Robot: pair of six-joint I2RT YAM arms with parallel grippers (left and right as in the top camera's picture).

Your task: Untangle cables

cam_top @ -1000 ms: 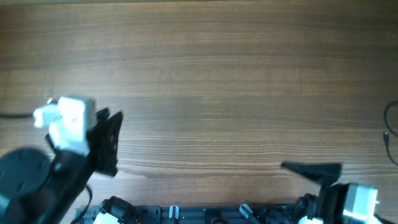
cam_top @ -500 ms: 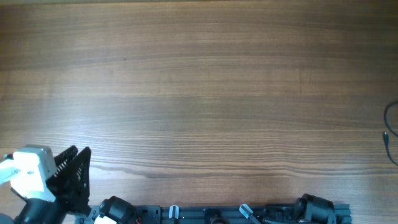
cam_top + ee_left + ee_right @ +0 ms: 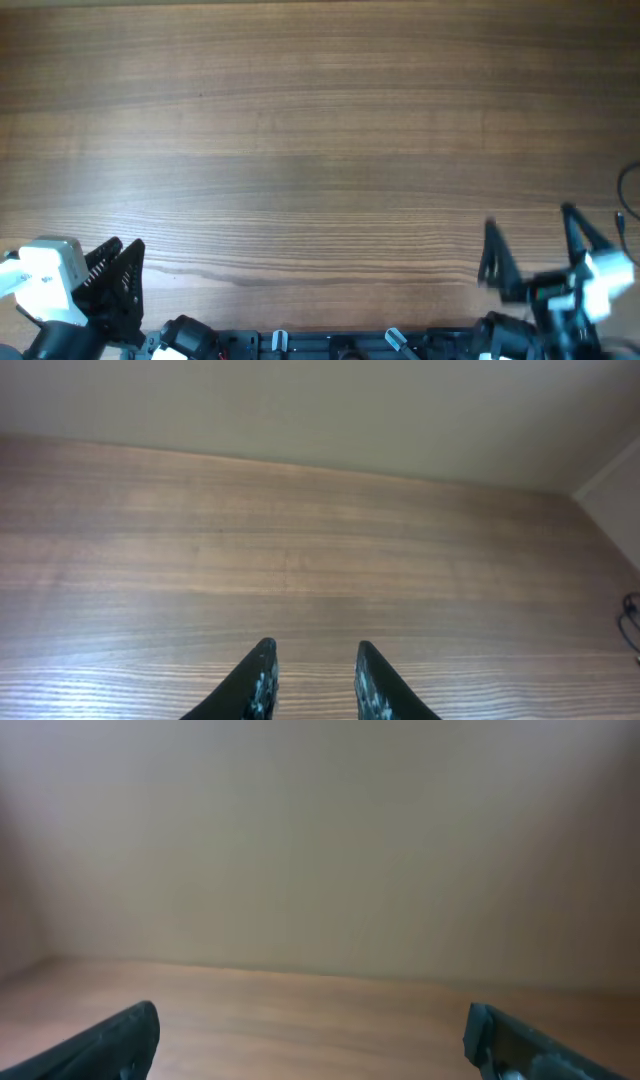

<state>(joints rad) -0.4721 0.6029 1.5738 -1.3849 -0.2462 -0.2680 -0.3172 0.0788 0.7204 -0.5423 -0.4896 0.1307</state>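
Wood-grain counter (image 3: 320, 130) fills the overhead view. Thin dark cables (image 3: 622, 218) lie at the counter's right edge, with only a short loop and a strand showing before the picture cuts them off. The left hand (image 3: 314, 652) is at the counter's near left corner, its fingers a narrow gap apart with nothing between them. The right hand (image 3: 530, 228) is at the counter's near right corner, high above the counter and well clear of the cables, its fingers spread wide and empty.
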